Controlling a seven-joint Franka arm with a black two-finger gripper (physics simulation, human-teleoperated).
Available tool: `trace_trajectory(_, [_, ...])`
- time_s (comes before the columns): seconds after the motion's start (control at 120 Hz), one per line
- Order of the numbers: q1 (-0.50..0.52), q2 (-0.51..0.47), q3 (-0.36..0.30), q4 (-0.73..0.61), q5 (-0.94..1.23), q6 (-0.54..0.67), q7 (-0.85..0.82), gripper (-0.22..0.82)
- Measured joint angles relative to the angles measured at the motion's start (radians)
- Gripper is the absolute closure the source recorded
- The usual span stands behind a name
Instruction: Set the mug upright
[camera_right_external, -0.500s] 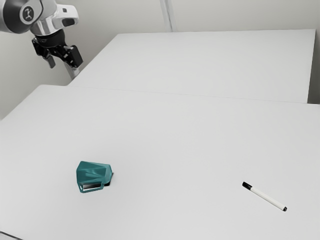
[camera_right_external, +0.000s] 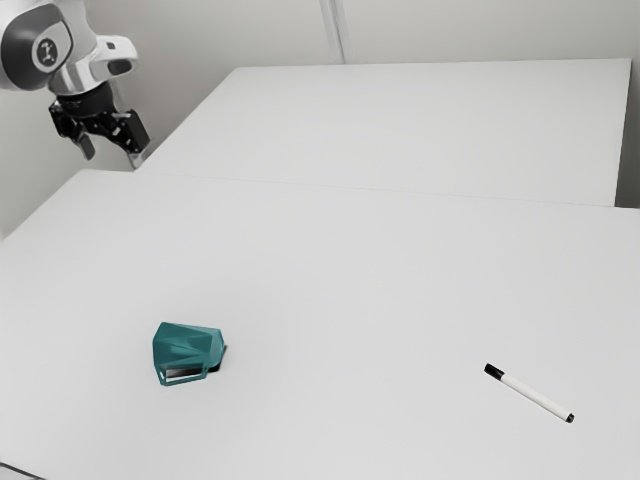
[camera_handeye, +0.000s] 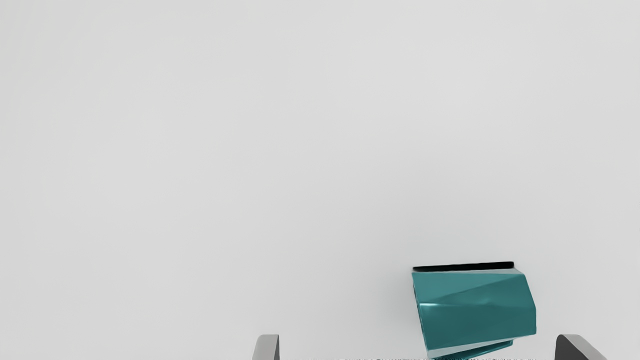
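At the exterior view's far left, your end effector (camera_right_external: 112, 155) hangs wide and empty. Nearer and right, the mug (camera_right_external: 188, 348) lies sideways on the table (camera_right_external: 350, 280); farther right, the pen (camera_right_external: 530, 393). Likely you're approaching: next, descend and grip the mug.

Arm (camera_right_external: 76, 72) cut off by exterior view's top and left edges; detail of its round emblem (camera_right_external: 46, 52) too small to be read. Fingers (camera_handeye: 268, 348) of claw (camera_right_external: 112, 154) cut short by wrist view's edge. Mug's (camera_handeye: 477, 310) inside and underside hidden; handle (camera_handeye: 495, 347) partly covered by its body in wrist view. Counter (camera_right_external: 340, 300) cropped. Thin dark line (camera_right_external: 20, 470), cropped in exterior view's corner, cannot be identified.
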Motion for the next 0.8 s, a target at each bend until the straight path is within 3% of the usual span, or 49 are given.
trace_trajectory(0.117, [0.142, 0.018, 0.000, -0.052, -0.150, -0.003, 0.000, 0.00])
trace_trajectory(0.242, [0.230, 0.072, -0.001, -0.070, -0.292, -0.033, -0.001, 0.00])
trace_trajectory(0.625, [0.393, 0.193, 0.002, -0.194, -0.522, -0.152, -0.006, 0.00])
trace_trajectory(0.8, [0.384, 0.268, 0.013, -0.218, -0.597, -0.184, -0.012, 0.00])
